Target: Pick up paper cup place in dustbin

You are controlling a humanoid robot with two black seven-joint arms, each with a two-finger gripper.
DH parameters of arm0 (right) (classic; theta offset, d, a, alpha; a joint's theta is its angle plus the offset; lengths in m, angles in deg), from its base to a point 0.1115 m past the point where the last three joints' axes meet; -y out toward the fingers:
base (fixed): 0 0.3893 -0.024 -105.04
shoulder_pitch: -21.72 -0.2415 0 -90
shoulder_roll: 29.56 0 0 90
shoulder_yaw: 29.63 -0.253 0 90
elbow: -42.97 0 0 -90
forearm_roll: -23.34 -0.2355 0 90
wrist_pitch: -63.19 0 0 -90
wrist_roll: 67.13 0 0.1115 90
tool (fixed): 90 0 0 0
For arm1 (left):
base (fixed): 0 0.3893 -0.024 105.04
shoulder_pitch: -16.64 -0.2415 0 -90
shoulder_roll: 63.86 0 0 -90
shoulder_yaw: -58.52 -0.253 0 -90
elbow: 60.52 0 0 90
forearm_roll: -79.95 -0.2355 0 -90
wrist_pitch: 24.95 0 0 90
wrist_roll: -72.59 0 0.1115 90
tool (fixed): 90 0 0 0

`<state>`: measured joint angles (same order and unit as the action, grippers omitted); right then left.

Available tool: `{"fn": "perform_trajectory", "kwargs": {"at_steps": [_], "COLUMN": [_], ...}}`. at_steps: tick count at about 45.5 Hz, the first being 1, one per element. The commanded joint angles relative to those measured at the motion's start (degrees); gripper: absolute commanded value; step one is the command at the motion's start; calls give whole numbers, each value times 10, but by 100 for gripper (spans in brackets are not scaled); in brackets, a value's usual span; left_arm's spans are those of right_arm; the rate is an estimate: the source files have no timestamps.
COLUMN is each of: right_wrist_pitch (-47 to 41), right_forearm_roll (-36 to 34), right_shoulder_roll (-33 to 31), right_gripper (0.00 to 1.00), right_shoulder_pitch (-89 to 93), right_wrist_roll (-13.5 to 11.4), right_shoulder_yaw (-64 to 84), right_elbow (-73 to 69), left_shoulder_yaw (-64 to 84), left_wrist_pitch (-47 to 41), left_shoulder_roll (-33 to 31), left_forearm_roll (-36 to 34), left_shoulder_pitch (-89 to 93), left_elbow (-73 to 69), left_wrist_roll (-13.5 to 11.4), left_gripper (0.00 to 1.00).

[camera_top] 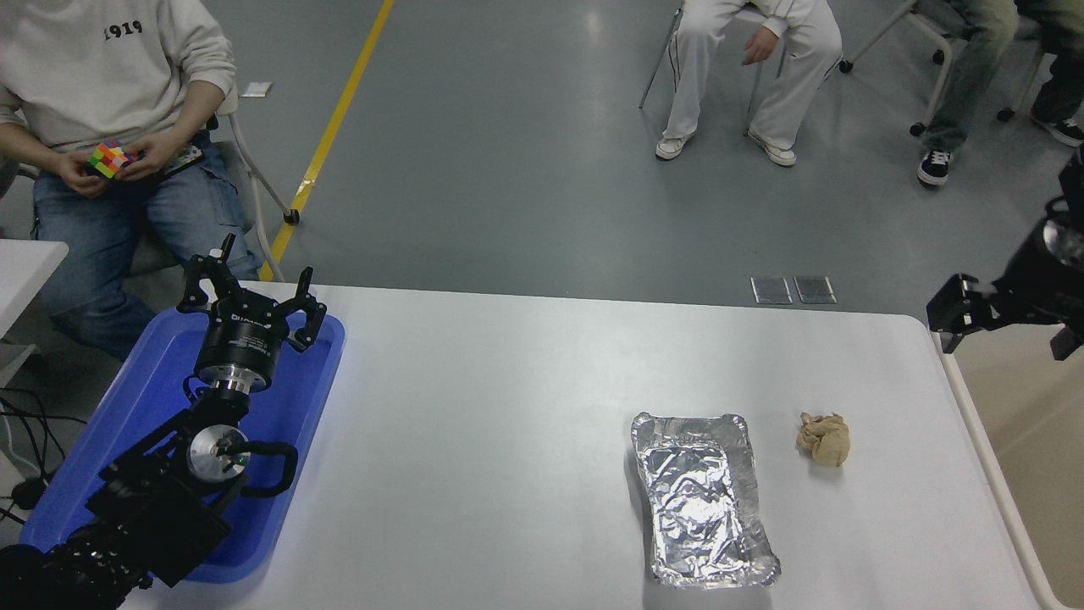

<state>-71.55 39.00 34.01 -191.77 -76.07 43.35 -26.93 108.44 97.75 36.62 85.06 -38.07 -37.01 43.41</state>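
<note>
No paper cup shows anywhere in the head view. The dustbin (1040,440), a large beige bin with a pale rim, stands off the table's right end and is cut off by the picture edge. My right gripper (955,315) hangs in the air over the bin's far left corner, next to the table's far right corner. Its fingers are too dark and too close to the edge to read, and nothing shows in it. My left gripper (251,292) is parked at the lower left, open and empty above the blue plastic tray (152,398).
A crinkled foil tray (701,498) lies right of the table's middle, with a crumpled tan paper ball (822,438) to its right. A person (102,85) sits at the far left turning a colour cube; other people sit farther back.
</note>
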Motion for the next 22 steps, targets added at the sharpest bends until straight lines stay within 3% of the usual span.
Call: {"fn": "perform_trajectory", "kwargs": {"at_steps": [1, 22], "right_wrist_pitch": [-3, -3], "right_forearm_roll": [17, 13], "right_shoulder_roll": [10, 31], "right_gripper": [100, 100], "right_shoulder_pitch": [-28, -23], "right_wrist_roll": [0, 0], "right_shoulder_yaw": [-65, -25], "right_elbow": [-23, -19], "left_shoulder_yaw": [0, 0], "left_wrist_pitch": [0, 0], "left_shoulder_roll": [1, 0], "left_forearm_roll": [0, 0], "left_shoulder_pitch": [0, 0], "left_elbow": [0, 0], "left_wrist_roll": [1, 0], "left_gripper": [100, 100]}}
